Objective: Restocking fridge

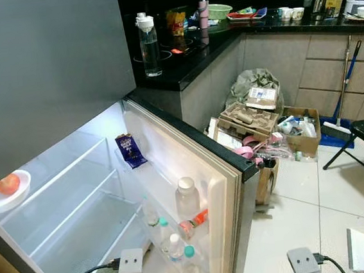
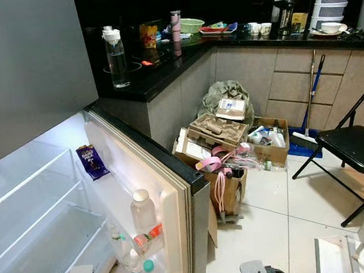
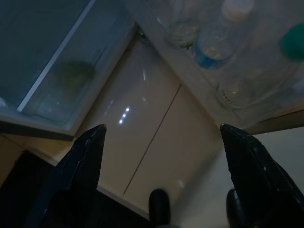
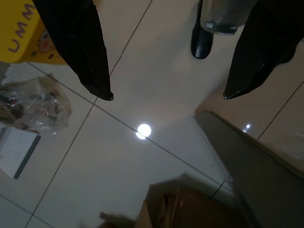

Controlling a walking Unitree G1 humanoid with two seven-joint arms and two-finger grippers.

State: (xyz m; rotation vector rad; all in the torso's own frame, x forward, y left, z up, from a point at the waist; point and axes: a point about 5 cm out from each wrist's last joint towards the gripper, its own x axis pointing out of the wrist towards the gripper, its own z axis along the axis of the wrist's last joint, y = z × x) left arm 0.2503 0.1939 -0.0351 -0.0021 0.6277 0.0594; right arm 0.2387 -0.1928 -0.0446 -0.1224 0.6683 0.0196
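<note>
Stock on hand, open fridge (image 1: 60,206): door (image 1: 192,174) swung wide, glass shelves mostly bare.

- Bowl (image 1: 4,195), white, at the shelf's outer end, with one round orange-red fruit (image 1: 7,184) in it, possibly a tomato. I judge the fruit soft-skinned and easily bruised; better to lift the bowl by its rim.
- Chocolate bar (image 2: 92,161), purple wrapper, leaning in the upper door pocket. Wrapper reads "DARK MILK" as far as I can make out. Light, flat, brittle; take it across the narrow sides.
- Bottles in the lower door rack (image 1: 179,240): a clear one with a white cap (image 1: 186,197), another with a teal cap (image 1: 189,258), others smaller. Clear plastic by the look, round and likely slippery if cold; grip at mid-body, not the cap.

Candidate for restocking, my judgement only: water bottle (image 1: 148,44), clear with a white sports lid, upright at the near edge of the black worktop (image 1: 188,65) beside the fridge. Part-full, so moderately heavy and top-tall; hold the waist, below the lid. No label readable.

Other writing: yellow packet (image 4: 21,33) on the floor, letters "UMM" legible, the rest cut off.

My left pincer (image 3: 161,142) hangs low by the door rack, fingers wide apart, holding nothing. My right pincer (image 4: 166,97) hangs over floor tiles, likewise spread and unladen.
</note>
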